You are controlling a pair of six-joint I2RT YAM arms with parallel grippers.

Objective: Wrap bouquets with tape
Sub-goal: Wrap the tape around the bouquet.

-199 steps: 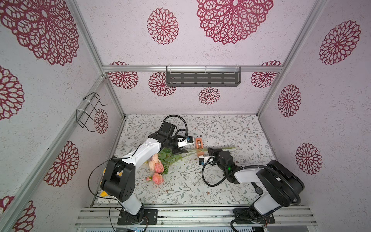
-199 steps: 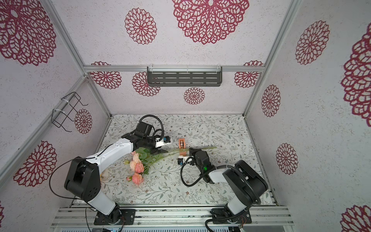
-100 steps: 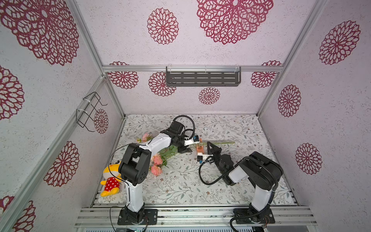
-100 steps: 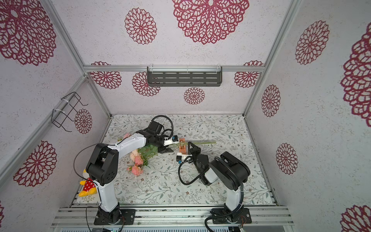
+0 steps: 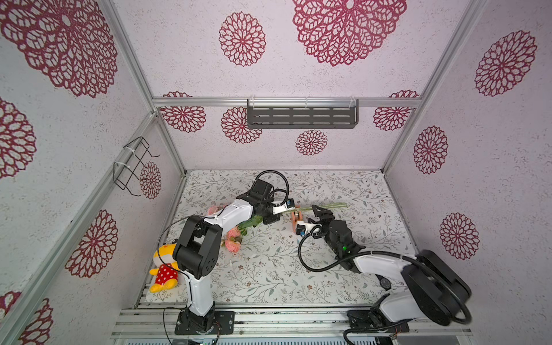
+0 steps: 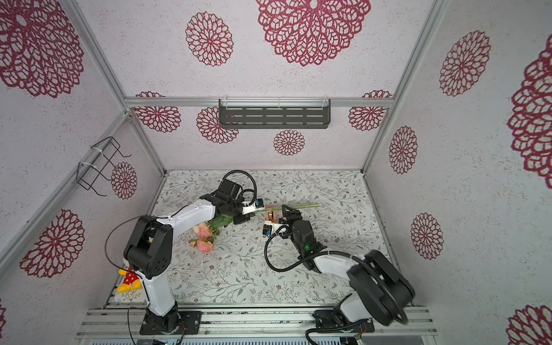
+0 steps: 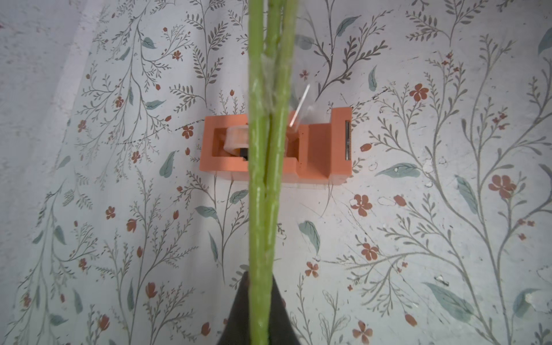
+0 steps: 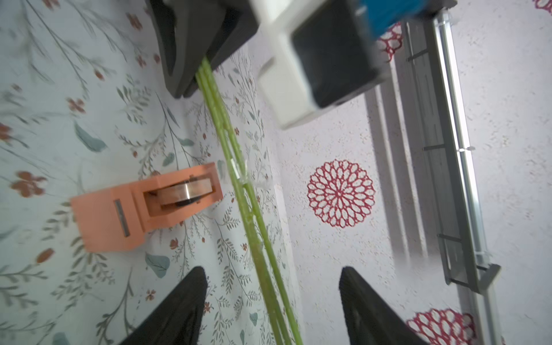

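L tool [image 7: 259,294] clamped tight on bouquet stems [image 7: 265,185]. In a top view the blooms [image 5: 234,239] are at its 8 o'clock and the stem tips run off twd 3. Tape holder [image 5: 295,218] sits on the surface [image 5: 268,268] under the stems, btwn both tools. R tool [image 8: 270,286]: jaws apart, straddling stems, gripping nothing.

Progress: prob. partway. A bit of clear tape [image 7: 270,86] is on the stems w/ a loose flap, so it wants more turns or pressing down. The L wrist cam shows that flap; too small in both top views. R wrist cam shows the roll [image 8: 182,191] side-on.
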